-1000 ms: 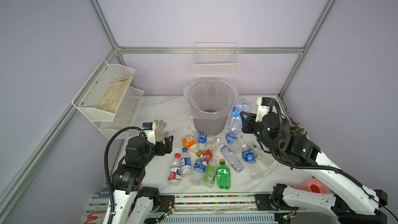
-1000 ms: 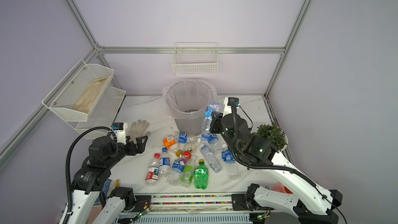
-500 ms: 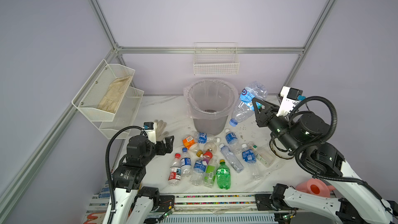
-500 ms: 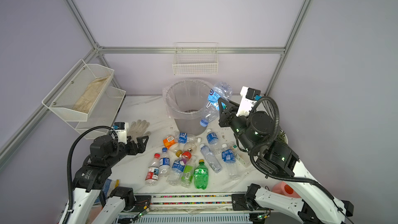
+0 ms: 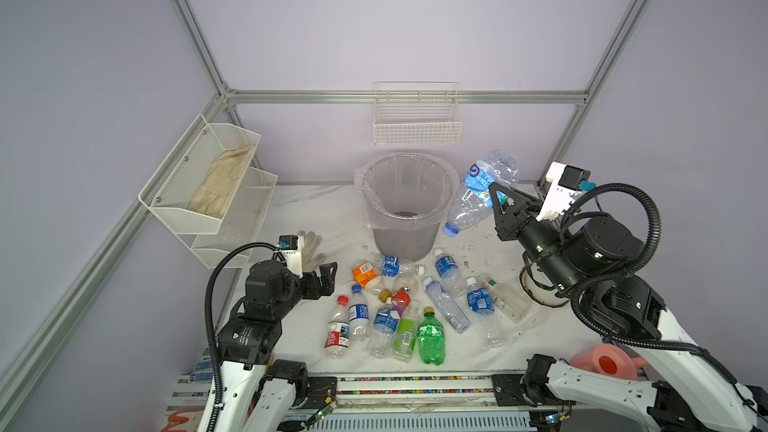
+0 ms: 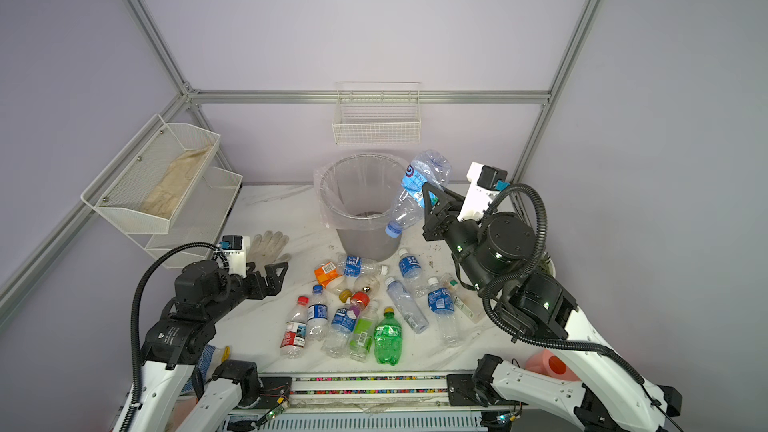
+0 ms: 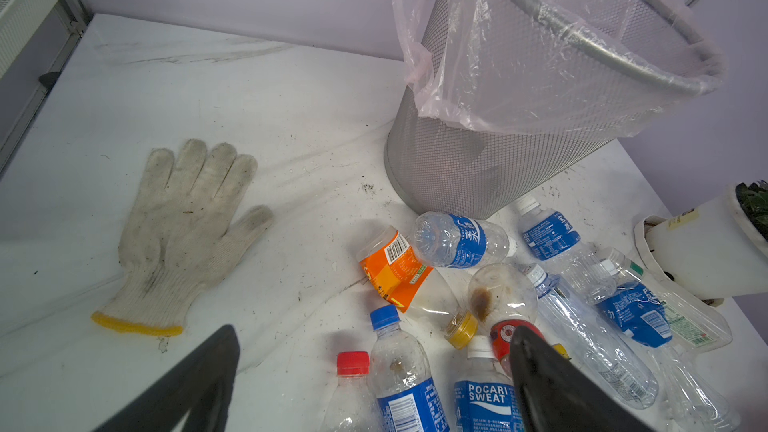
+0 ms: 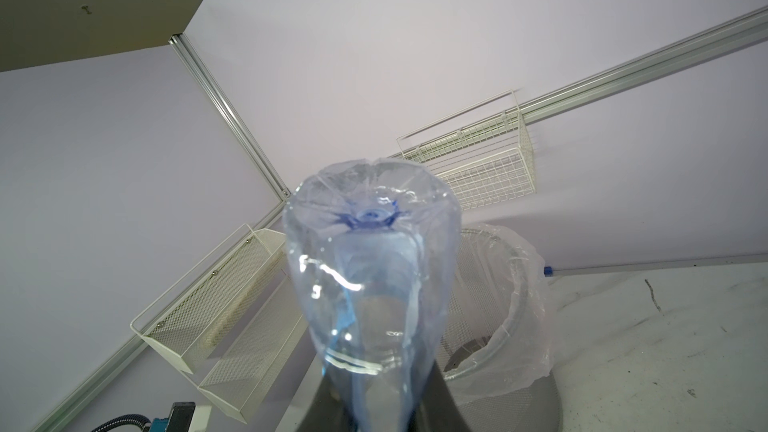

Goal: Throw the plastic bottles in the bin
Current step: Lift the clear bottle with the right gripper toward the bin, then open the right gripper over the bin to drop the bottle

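My right gripper is shut on a clear plastic bottle with a blue label. It holds the bottle tilted, blue cap down, in the air just right of the bin's rim. In the right wrist view the bottle rises base first from between the jaws. The bin is grey mesh lined with a clear bag and stands upright at the back middle. Several plastic bottles lie in front of it, among them a green one and an orange-labelled one. My left gripper hovers open, left of that pile, holding nothing.
A white work glove lies left of the bin, close to my left gripper. White mesh shelves hang on the left wall and a wire basket on the back wall. A white plant pot and a pink watering can stand at the right.
My right arm has lifted the blue-labelled bottle from low beside the bin up to rim height and drawn back to the right. The left arm has stayed still.
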